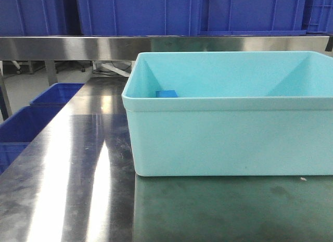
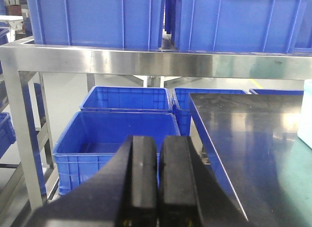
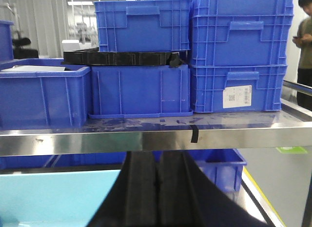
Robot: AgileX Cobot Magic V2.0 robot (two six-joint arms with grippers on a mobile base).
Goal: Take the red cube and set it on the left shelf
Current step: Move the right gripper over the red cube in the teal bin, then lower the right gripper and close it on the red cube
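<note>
No red cube visible in any view. The only block showing is a small blue block [image 1: 166, 93] in the back-left corner of the pale turquoise plastic bin [image 1: 229, 138]. The cube may be hidden behind the bin's near wall, can't tell. The bin stands toward the right of the flat shiny steel tabletop [image 1: 78, 174].

Left gripper [image 2: 158, 144]: black fingers pressed together, nothing between them. Right gripper [image 3: 157, 161]: same, closed and empty. Both point level at the silver steel left shelf [image 1: 67, 47]. Reads as the right arm on the move, pick not started.

The shelf carries deep-blue ribbed crates [image 1: 135, 13]. More blue floor crates [image 1: 26, 125] sit off the tabletop's left edge. Warehouse room, person [image 3: 304, 41] at far right.
</note>
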